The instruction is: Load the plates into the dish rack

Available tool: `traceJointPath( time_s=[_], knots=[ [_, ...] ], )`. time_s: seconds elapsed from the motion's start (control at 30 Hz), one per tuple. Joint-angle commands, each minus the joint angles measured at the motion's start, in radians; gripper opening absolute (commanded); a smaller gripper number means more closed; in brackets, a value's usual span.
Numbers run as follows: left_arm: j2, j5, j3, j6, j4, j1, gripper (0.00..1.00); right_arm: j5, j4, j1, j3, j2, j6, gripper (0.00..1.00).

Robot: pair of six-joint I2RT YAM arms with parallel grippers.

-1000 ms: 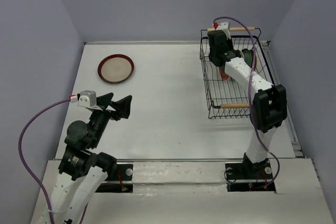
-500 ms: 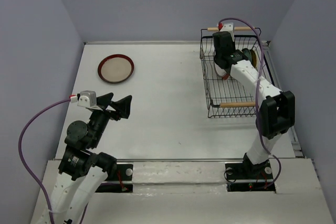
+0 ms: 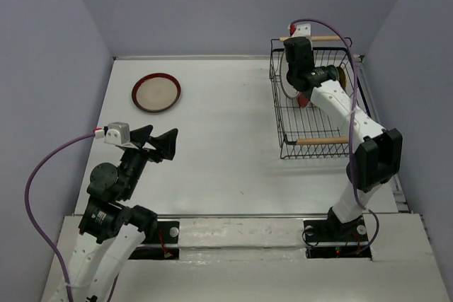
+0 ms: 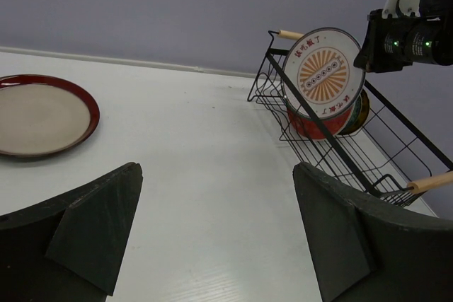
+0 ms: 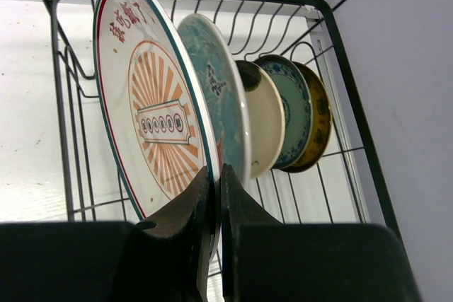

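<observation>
My right gripper [image 5: 218, 182] is shut on the rim of the white plate with an orange pattern [image 5: 152, 125] and holds it upright inside the black wire dish rack [image 5: 340, 40]. Behind it in the rack stand the teal floral plate [image 5: 216, 83], the cream plate [image 5: 265, 114], the blue patterned plate [image 5: 294, 107] and the yellow patterned plate [image 5: 320, 114]. The red-rimmed beige plate [image 3: 156, 93] lies flat on the table at the far left. My left gripper [image 3: 157, 141] is open and empty above the table, well short of that plate [image 4: 39, 114].
The rack [image 3: 311, 143] stands at the table's far right, with wooden rod handles at its near and far ends. Grey walls close in the left, right and back of the table. The right arm [image 3: 340, 107] reaches over the rack's right side.
The right arm's elbow has swung right and the wrist has risen slightly with the plate. The left arm has not moved.
</observation>
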Motion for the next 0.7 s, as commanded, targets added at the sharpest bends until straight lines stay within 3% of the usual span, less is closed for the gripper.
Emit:
traceJointPath(
  time_s=[0.0, 0.3, 0.67],
  knots=[
    [-0.009, -0.006, 0.0, 0.005, 0.038, -0.003, 0.99, 0.05, 0.04, 0.009, 0.094, 0.063, -0.026, 0.07],
    [-0.008, -0.002, 0.0, 0.006, 0.041, -0.005, 0.99, 0.196, 0.048, 0.009, 0.175, 0.207, -0.056, 0.07],
    [-0.003, 0.006, -0.002, 0.005, 0.044, -0.005, 0.99, 0.239, 0.054, 0.009, 0.18, 0.177, -0.097, 0.07]
  ],
)
